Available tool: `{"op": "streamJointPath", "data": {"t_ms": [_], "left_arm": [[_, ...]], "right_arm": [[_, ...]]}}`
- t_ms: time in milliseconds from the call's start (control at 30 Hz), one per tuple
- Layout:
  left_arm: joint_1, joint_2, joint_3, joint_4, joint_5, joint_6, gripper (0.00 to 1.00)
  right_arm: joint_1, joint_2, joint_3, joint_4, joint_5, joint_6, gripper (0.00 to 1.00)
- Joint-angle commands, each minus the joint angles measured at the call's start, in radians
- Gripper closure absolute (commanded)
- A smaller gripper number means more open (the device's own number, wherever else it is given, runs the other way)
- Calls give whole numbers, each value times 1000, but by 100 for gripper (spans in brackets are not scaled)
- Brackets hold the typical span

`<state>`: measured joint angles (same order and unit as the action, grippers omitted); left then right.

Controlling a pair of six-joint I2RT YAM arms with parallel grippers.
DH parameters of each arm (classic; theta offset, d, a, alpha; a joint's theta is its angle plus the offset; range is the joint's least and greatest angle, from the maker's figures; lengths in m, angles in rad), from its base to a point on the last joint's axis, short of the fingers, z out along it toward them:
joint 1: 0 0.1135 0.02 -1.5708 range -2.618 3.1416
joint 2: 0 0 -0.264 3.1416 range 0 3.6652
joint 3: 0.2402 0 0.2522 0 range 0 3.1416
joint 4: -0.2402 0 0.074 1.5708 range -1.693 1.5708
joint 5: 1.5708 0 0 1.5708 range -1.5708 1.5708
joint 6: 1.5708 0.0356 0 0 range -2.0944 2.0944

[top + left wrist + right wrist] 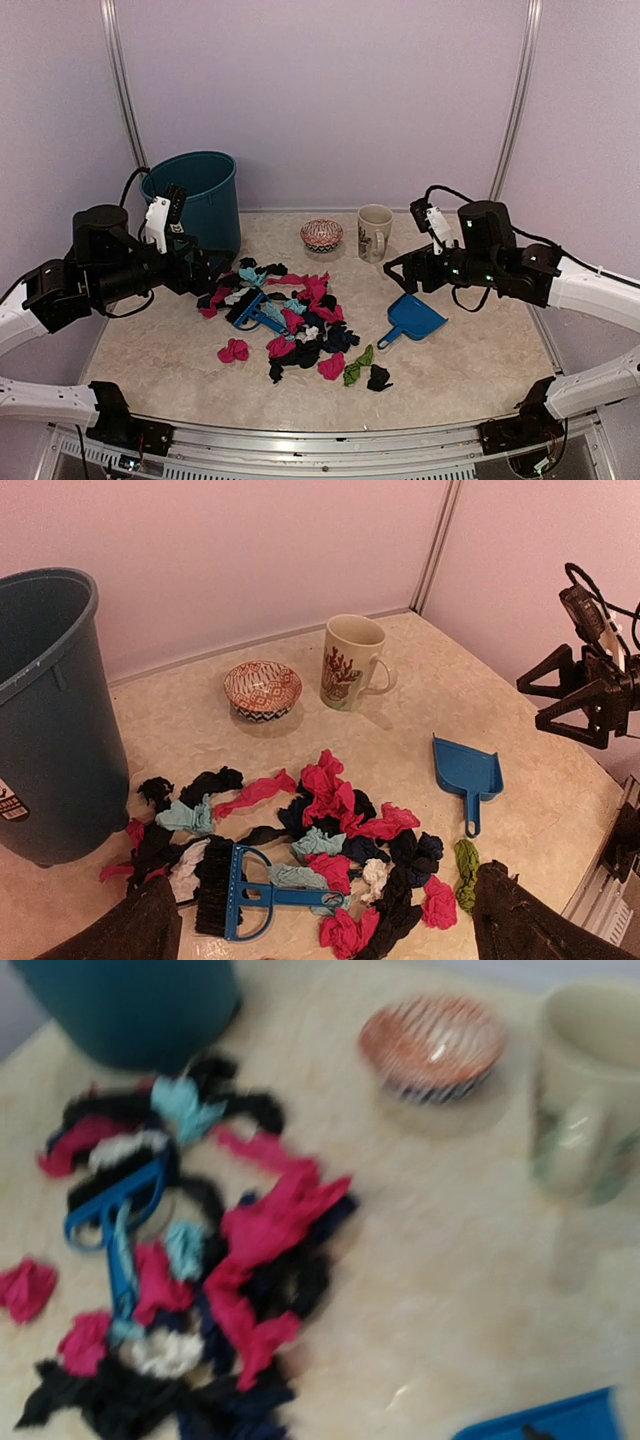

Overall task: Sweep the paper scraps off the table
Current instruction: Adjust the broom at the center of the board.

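Paper scraps (290, 320) lie heaped on the beige surface (470, 360), left of and nearer than the mug (374, 232), with a blue brush (262, 315) among them and a blue dustpan (412, 322) nearer than the mug; the left claw (210, 272) is released at the heap's side farthest from the mug; the right claw (535, 700) is released and empty, right of the mug.

A robotics lab cell: plain lilac wall panels (330, 90) and metal struts (513, 110) are enclosing a metal-framed worktop (470, 350), where the left arm (100, 270) and right arm (500, 260) are standing.
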<state>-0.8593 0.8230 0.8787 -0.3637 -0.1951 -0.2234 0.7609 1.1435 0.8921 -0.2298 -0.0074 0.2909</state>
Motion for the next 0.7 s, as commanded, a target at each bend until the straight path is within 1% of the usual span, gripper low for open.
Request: {"op": "streamJointPath", "data": {"t_ms": [0,100,233,367,533,667], "left_arm": [[11,-7,-12,-14,-38,8,1],[18,-23,-24,-14,-48,5,1],[36,-46,-34,-20,-85,-7,1],[63,-62,-40,-19,-82,-14,1],[74,-63,-44,-22,-105,-19,1],[80,-50,-39,-36,-132,-21,1]], "right_arm": [[73,110,100,-23,-30,-15,17],[120,212,177,-48,-61,-63,20],[167,358,315,-107,-82,-118,28],[211,492,436,-140,-106,-168,37],[257,645,541,-159,-149,-220,50],[282,748,611,-162,-189,-239,57]]}}
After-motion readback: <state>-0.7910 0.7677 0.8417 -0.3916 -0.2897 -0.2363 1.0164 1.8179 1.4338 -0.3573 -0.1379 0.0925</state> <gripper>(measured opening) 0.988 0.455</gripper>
